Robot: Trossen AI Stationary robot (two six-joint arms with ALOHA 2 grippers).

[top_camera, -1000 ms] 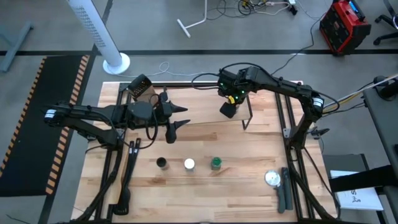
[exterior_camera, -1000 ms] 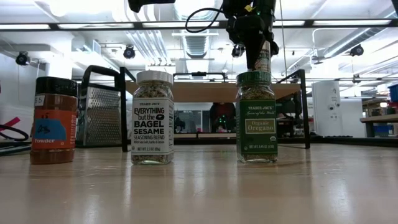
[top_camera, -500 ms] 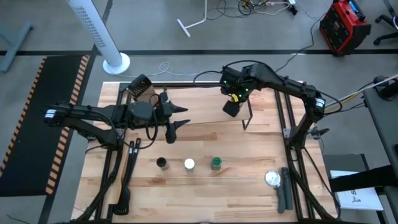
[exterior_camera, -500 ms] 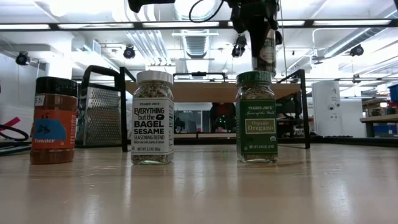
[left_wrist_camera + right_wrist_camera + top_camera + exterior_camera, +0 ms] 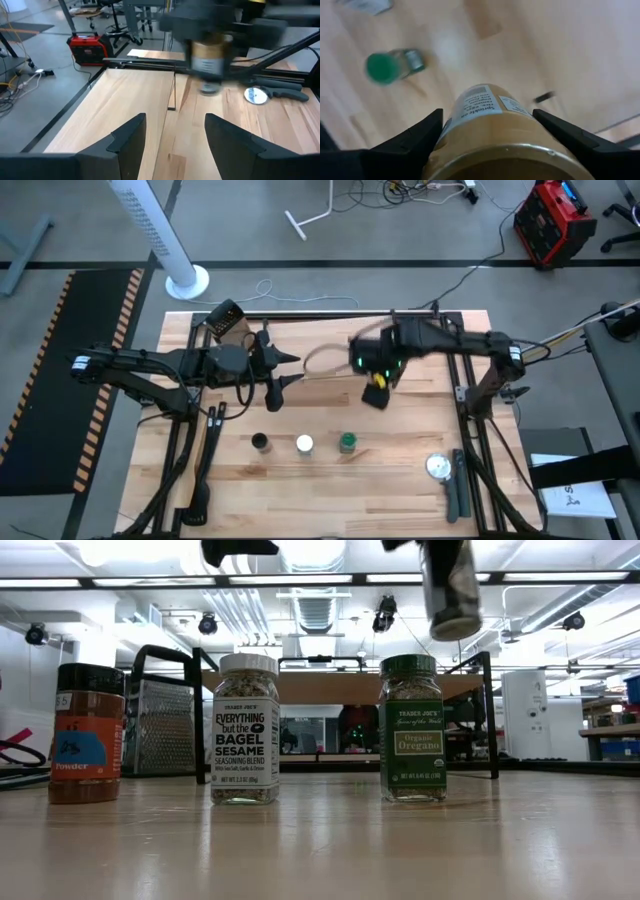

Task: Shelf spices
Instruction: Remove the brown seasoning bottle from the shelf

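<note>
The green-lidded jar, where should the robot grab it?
Probably around the glass body just under the lid, coming straight down from above. The green-lidded jar stands upright on the table, with a gap to the white-lidded jar beside it, so fingers fit on either side.

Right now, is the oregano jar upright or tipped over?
Upright. The oregano jar stands on the table, green lid up, label level.

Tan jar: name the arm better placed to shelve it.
Right. The right claw already grips the tan jar above the table, near the shelf. The left claw is open, holding nothing.
</note>
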